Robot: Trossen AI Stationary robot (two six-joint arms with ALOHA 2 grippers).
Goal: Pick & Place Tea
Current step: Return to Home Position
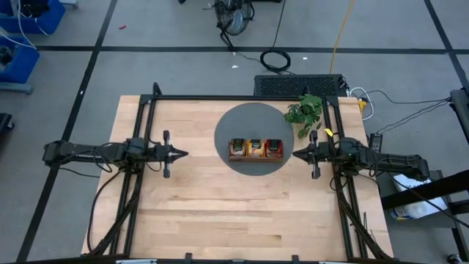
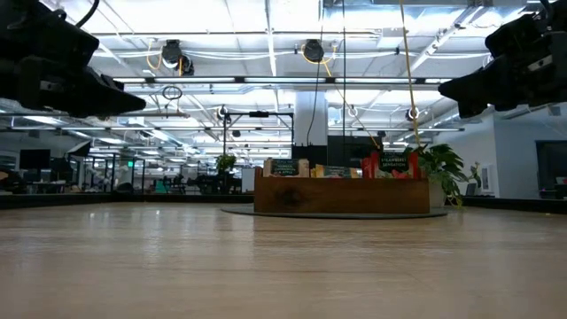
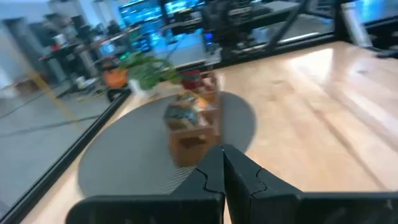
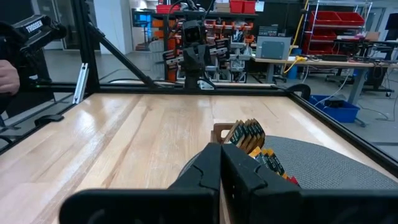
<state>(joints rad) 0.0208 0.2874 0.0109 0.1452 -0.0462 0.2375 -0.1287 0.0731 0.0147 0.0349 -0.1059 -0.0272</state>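
The tea sachets stand on edge in the three compartments of a brown wooden tray (image 1: 255, 149), which rests on a round grey mat (image 1: 253, 138); beige sachets (image 1: 238, 148) sit at the left, orange-yellow ones (image 1: 256, 149) in the middle, red ones (image 1: 273, 148) at the right. The sachets (image 4: 247, 135) also show in the right wrist view, and the tray (image 3: 189, 127) in the left wrist view. My left gripper (image 1: 185, 154) hovers shut left of the mat. My right gripper (image 1: 294, 154) hovers shut just right of the tray.
A green leafy plant (image 1: 305, 112) stands at the mat's far right, close to my right arm. Black frame rails (image 1: 242, 97) run along the table's far edge and both sides. Bare wood (image 1: 234, 213) stretches over the near half of the table. A person's hand (image 4: 7, 76) shows beyond the table.
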